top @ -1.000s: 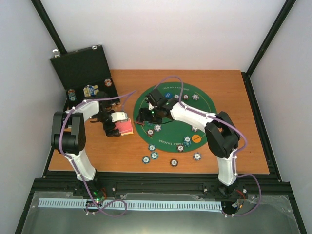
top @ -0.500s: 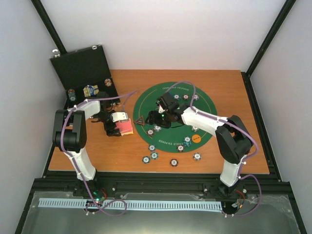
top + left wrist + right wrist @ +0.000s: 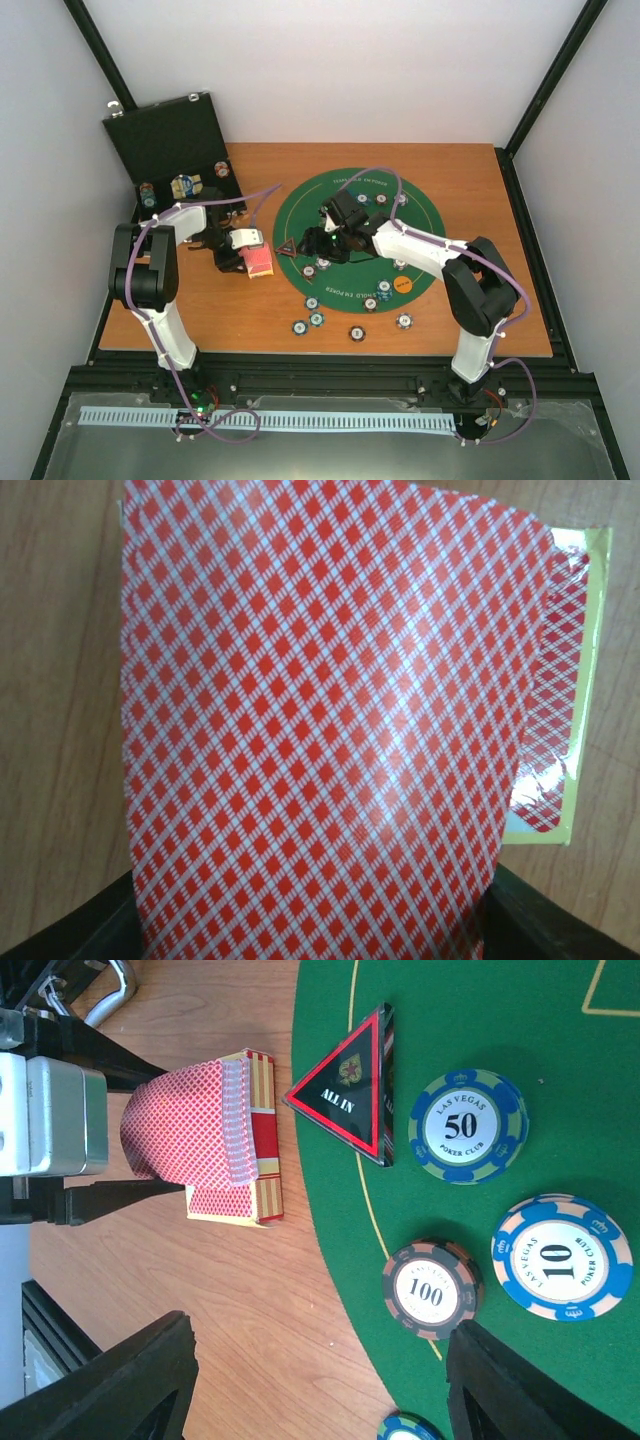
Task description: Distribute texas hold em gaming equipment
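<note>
The red-backed playing cards (image 3: 260, 262) showed a fine white lattice of diamonds over red and sat in a yellow-edged pack (image 3: 585, 660) on the wooden counter (image 3: 450, 320), just left of the large round green felt mat (image 3: 480, 1010). The left arm's fingers (image 3: 560, 935) pinched a stack of cards by its two sides, so that it arched up, glossy, off the pack. At the mat's edge beside the pack lay the black red-edged triangle marker (image 3: 345, 1085), printed "ALL IN" in white under a small gold crest. Near it on the felt stood three round poker chips with striped edges, each lettered "LAS VEGAS POKER CLUB": a blue-and-green chip (image 3: 468, 1125) marked 50, a blue-and-cream chip (image 3: 562, 1256) marked 10 and a black-and-salmon chip (image 3: 430, 1288) marked 100. The right arm's fingers (image 3: 110, 1380) hung spread apart above these, holding nothing. The lettering around the mat read "TEXAS HOLD EM POKER".
</note>
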You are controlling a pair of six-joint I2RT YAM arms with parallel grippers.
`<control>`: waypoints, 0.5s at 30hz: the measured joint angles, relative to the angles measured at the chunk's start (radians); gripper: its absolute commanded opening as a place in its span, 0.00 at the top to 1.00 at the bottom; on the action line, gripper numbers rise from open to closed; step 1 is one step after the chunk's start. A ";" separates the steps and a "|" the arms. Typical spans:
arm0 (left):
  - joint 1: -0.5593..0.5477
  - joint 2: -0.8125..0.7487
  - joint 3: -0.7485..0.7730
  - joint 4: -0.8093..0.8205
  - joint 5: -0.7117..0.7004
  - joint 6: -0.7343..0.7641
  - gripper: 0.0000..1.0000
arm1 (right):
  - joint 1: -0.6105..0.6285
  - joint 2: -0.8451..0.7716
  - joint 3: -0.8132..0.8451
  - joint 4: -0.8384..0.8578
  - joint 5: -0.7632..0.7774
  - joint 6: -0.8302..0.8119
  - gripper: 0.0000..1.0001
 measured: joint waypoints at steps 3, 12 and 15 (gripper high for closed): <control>0.000 -0.001 -0.001 0.000 0.002 0.000 0.66 | -0.002 0.000 0.000 0.006 -0.009 0.000 0.31; -0.001 -0.026 -0.020 -0.017 0.009 0.000 0.99 | -0.006 0.002 -0.002 0.044 -0.054 0.006 0.31; -0.002 -0.048 -0.020 -0.034 0.014 0.000 0.99 | -0.006 0.005 -0.002 0.060 -0.073 0.014 0.31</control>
